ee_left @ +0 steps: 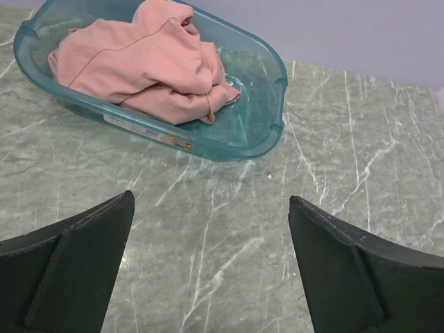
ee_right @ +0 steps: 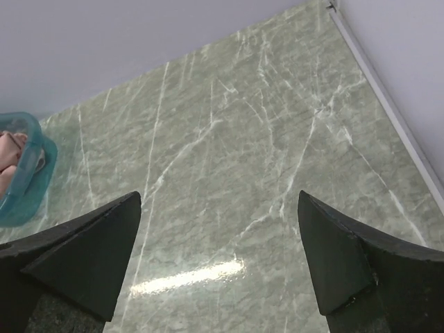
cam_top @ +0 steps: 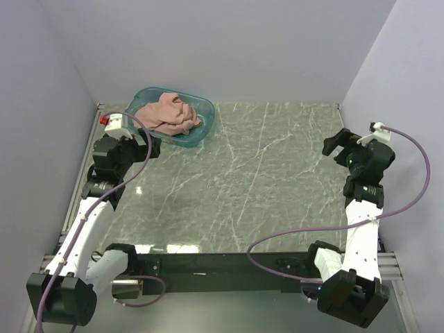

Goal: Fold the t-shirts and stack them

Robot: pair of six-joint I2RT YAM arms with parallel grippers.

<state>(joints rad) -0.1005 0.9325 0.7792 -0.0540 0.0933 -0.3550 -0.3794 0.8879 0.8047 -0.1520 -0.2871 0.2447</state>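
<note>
I judge the job unstarted: the pink t-shirt (cam_top: 167,114) lies crumpled in the teal bin (cam_top: 195,136) at the tabletop's (cam_top: 263,173) far left corner. My left tool (ee_left: 209,202) hangs near the bin, my right tool (ee_right: 218,199) well apart, both spread wide and empty.

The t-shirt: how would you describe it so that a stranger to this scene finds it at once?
Look at the green marble table and go to its far left corner, where a translucent teal bin stands. The t-shirt is the crumpled dusty-pink cloth lying inside it, the only pink thing there.
</note>
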